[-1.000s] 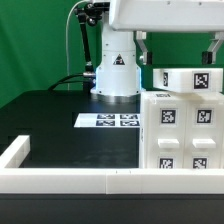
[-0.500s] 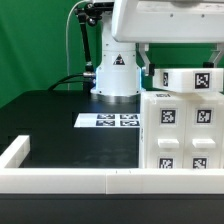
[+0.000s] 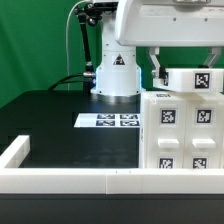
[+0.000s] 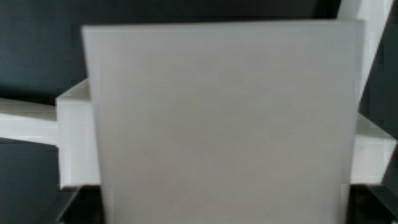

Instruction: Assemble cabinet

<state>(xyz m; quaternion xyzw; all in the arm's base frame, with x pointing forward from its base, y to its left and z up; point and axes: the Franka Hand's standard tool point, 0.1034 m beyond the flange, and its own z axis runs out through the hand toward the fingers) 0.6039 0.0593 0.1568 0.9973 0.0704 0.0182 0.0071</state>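
The large white cabinet body (image 3: 180, 135) stands at the exterior view's right, its front covered with square marker tags. A smaller white tagged block (image 3: 195, 80) sits at its top edge. My gripper (image 3: 186, 66) reaches down from above onto this block; one dark finger (image 3: 157, 66) is at its left side and the other is behind its far side. The block still sits on the cabinet body, and the gripper is only now closing on it. In the wrist view a blurred white panel (image 4: 214, 120) fills most of the picture, with another white part (image 4: 71, 140) behind it. The dark fingertips show at the bottom left and right there.
The marker board (image 3: 108, 121) lies flat on the black table in front of the robot base (image 3: 115, 75). A low white rail (image 3: 70, 180) edges the table's front and left. A green backdrop stands behind.
The gripper and arm have shifted slightly down and toward the exterior view's right, and the small white block on top of the cabinet body has stayed in place.
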